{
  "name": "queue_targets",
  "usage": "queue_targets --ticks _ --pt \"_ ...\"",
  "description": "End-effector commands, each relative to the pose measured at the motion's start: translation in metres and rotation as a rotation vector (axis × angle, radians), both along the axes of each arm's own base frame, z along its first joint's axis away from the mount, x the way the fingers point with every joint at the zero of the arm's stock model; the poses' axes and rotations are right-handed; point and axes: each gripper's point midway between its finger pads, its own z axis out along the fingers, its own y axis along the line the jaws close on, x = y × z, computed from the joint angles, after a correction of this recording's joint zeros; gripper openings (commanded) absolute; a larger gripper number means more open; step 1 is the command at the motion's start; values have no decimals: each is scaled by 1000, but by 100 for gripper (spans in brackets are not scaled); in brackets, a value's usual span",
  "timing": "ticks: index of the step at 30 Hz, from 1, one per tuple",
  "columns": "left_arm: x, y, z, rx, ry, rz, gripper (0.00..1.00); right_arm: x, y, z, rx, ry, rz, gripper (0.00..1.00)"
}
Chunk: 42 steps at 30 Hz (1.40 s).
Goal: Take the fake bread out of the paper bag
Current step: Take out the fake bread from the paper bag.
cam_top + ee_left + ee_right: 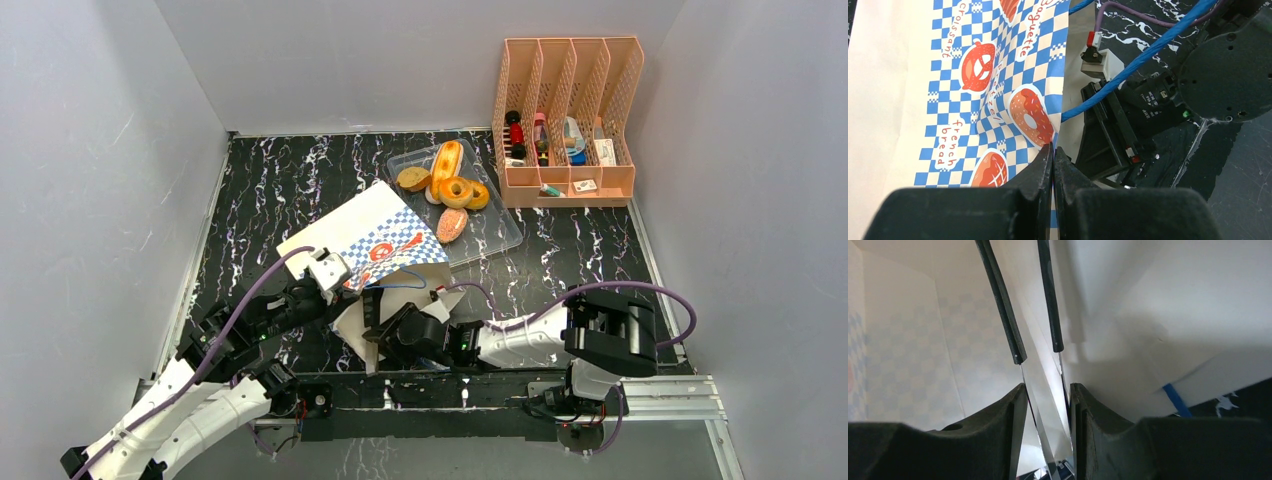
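The left hand [1053, 152] is pinching the printed lip of the paper bag [345, 225], fingers clamped tight on the paper. By the look of it, it is propping the mouth open. Just beside it the right hand [1047, 390] is sitting inside that mouth, with pale paper walls all around. Its fingers are standing a little apart with a pair of black-tipped metal tongs running between them, and I cannot tell whether they are gripping it or merely straddling it. The bag is lying flat, its long axis pointing away from both hands: mouth toward them, closed end beyond. And the bread [457, 190] — every piece showing is resting in the clear tray [500, 238], past the bag's far corner, ahead of the right hand and off to its right. No bun is showing inside from the right hand's camera, though the deep end is hidden. So the right hand is sitting nearer to anything left inside — my read is that any next reach is going straight ahead along the bag's length, or the job is nearly wrapping up
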Motion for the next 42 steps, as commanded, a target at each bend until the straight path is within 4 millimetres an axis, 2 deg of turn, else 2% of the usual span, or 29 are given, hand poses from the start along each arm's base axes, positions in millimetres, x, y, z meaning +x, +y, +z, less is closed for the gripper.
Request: queue_targets --ticks 1,8,13,18,32,35,38,42 --pt "-5 -5 6 -25 -16 -43 0 13 20 28 74 -7 -5 34" --pt "-5 -6 4 -22 -18 -49 0 12 21 35 91 12 40 34" --pt "-6 -7 4 -20 -13 -59 0 12 14 38 109 36 67 35" --pt "-9 -10 4 -26 -13 -86 0 20 4 40 115 35 71 40" --pt "-15 -20 0 -19 19 -154 0 47 12 11 107 64 153 39" --pt "-14 -19 -1 -15 20 -149 0 51 16 12 123 58 181 34" --pt "-12 -16 -1 -16 7 -130 0 52 19 20 152 35 196 19" --pt "-7 -10 1 -15 -17 -86 0 53 14 23 157 13 185 7"
